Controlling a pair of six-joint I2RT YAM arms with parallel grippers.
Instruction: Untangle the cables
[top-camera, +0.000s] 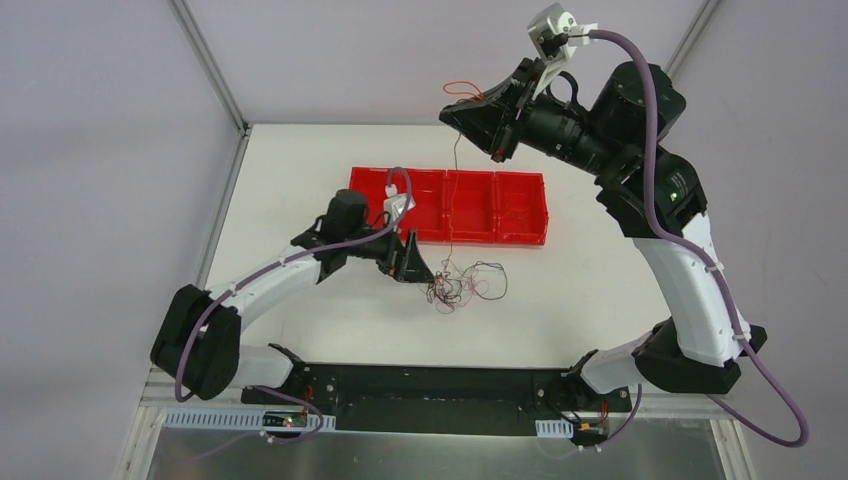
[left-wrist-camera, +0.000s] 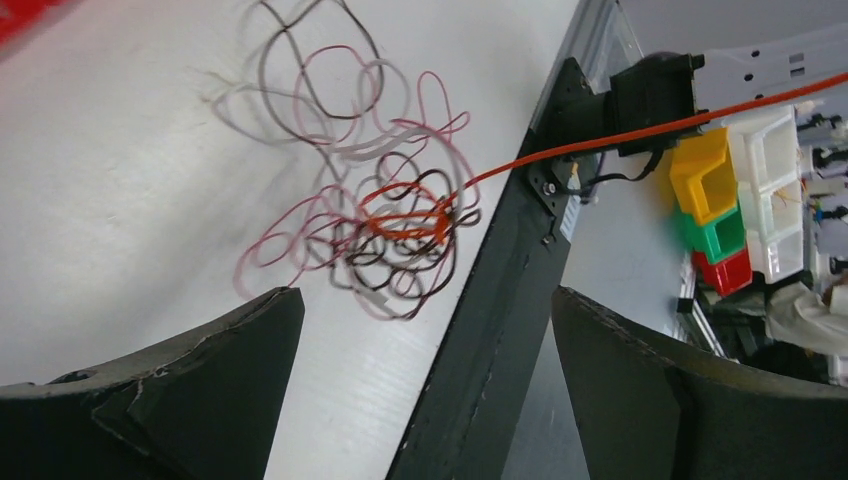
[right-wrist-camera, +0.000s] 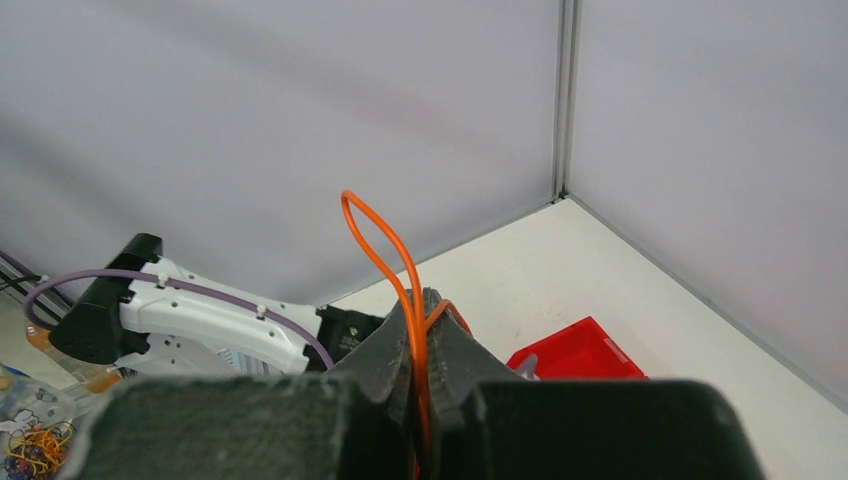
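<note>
The cables hang as a small tangle (top-camera: 455, 285) of thin red, black and white wires above the white table, just right of my left gripper (top-camera: 410, 262). In the left wrist view the tangle (left-wrist-camera: 370, 210) sits ahead of my left gripper (left-wrist-camera: 425, 295), which is open with nothing between its fingers. One orange cable (left-wrist-camera: 600, 140) runs taut out of the tangle. It rises as a thin strand (top-camera: 452, 200) to my right gripper (top-camera: 465, 112), held high over the table's back. My right gripper (right-wrist-camera: 428, 300) is shut on this orange cable, and a loop (right-wrist-camera: 375, 240) sticks out above the fingertips.
A red four-compartment tray (top-camera: 520, 210) stands behind the tangle, its corner (right-wrist-camera: 575, 350) showing in the right wrist view. The black base rail (top-camera: 430, 385) runs along the near edge. Yellow, green and red bins (left-wrist-camera: 710, 180) stand off the table beyond the rail.
</note>
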